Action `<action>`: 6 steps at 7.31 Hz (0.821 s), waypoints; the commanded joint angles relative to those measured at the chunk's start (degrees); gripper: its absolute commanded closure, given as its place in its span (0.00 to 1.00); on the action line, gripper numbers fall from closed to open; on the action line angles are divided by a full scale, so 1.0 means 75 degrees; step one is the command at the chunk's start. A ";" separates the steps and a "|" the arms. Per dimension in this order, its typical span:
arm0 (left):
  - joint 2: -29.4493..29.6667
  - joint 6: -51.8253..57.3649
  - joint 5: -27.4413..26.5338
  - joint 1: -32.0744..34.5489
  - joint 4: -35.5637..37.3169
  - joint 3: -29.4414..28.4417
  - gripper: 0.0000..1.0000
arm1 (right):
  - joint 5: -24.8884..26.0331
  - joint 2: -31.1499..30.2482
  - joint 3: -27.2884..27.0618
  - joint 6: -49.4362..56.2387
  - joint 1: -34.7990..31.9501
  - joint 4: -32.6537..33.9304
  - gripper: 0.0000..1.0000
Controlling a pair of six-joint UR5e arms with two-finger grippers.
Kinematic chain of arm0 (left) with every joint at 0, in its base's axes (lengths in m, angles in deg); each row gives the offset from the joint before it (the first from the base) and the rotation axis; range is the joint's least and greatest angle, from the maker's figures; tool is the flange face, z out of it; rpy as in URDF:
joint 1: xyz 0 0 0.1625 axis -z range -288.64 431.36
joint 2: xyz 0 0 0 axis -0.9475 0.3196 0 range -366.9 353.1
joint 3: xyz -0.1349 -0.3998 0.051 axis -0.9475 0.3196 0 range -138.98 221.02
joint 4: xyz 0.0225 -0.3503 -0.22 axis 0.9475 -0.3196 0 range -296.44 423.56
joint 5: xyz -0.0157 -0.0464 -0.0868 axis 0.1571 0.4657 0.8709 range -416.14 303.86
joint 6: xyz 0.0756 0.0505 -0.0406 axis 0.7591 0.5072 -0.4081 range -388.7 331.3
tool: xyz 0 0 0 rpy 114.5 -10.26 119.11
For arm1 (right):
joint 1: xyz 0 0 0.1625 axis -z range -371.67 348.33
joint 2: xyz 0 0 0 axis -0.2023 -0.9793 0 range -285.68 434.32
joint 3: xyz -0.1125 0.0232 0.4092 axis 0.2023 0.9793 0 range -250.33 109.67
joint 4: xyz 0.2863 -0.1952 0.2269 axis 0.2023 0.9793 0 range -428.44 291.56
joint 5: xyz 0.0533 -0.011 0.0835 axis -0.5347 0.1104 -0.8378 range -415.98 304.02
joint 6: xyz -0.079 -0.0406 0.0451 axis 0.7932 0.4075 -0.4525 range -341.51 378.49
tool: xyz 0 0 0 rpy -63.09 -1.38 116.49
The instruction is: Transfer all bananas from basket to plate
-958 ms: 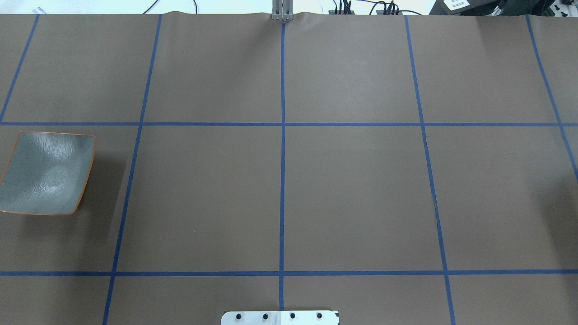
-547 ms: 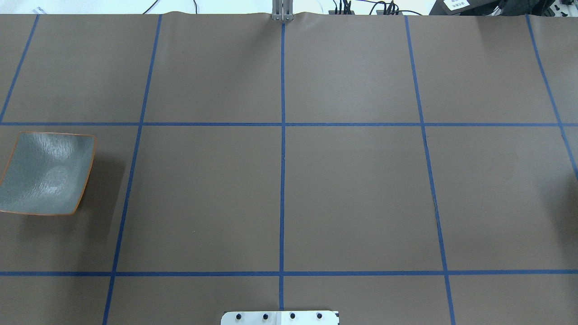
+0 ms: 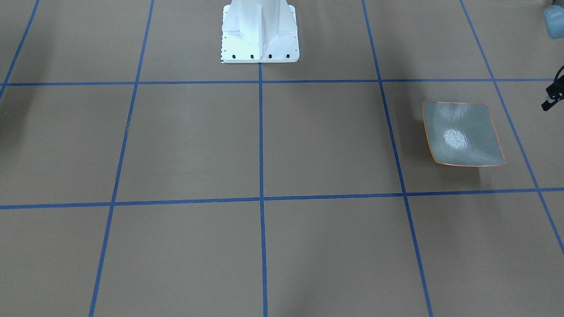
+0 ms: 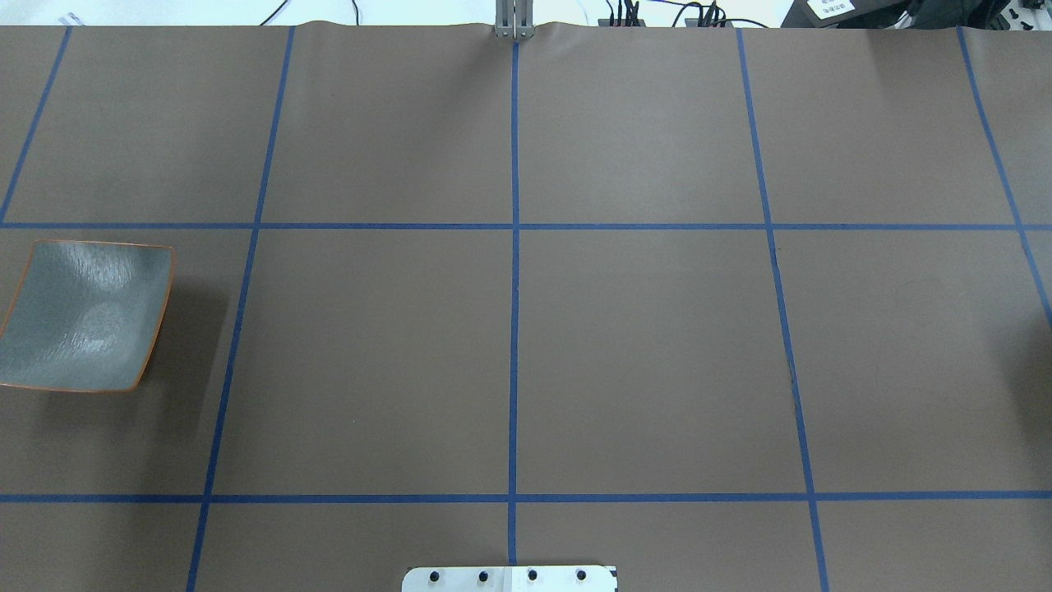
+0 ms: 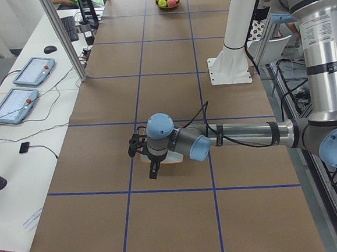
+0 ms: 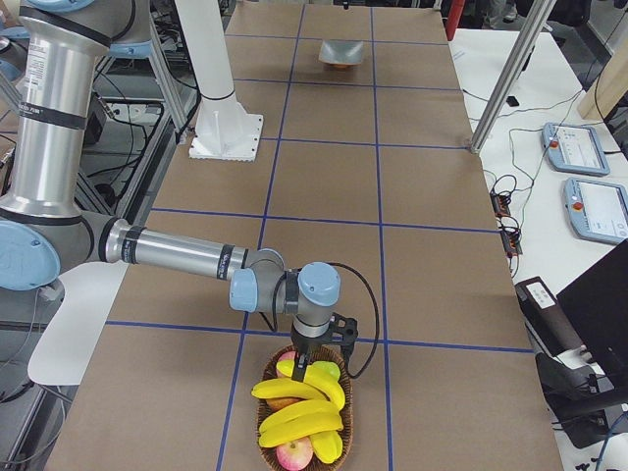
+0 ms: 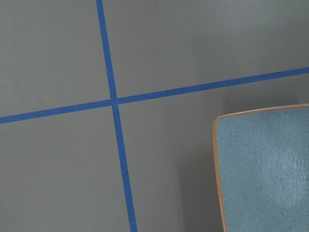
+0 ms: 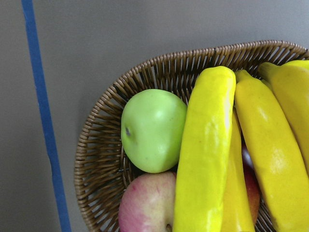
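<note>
Wicker basket (image 8: 96, 159) down at the table's right end, piled with glossy yellow bananas (image 6: 299, 412), stacked side by side over a green apple (image 8: 152, 130) and a red apple (image 8: 147, 205). Every banana in sight inside that basket, well apart from the plate. Right gripper (image 6: 297, 371) poised straight over the pile, fingers aimed down, close over the topmost fruit, arm stretched low and level along the table. Jaws apart or together? Apart.

Across to the other end: square grey-green plate (image 4: 82, 316), thin orange-brown rim, upcurved edges, sitting close to the table's left edge, about midway between front and back. Left gripper (image 5: 153, 173) hanging just beside it, on the side toward that left edge, pointed down, one plate corner filling the wrist camera's lower right. Jaws there too: wide open.

White robot base (image 3: 260, 33) bolted at the middle of the robot-side edge. Blue tape lines (image 4: 514, 247) gridding brown paper all the way along.
</note>
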 commanded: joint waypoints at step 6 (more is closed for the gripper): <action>0.0000 0.0000 0.0047 0.0012 -0.0012 0.0012 0.00 | 0.0016 0.0097 0.0362 0.0006 0.0000 -0.0013 0.48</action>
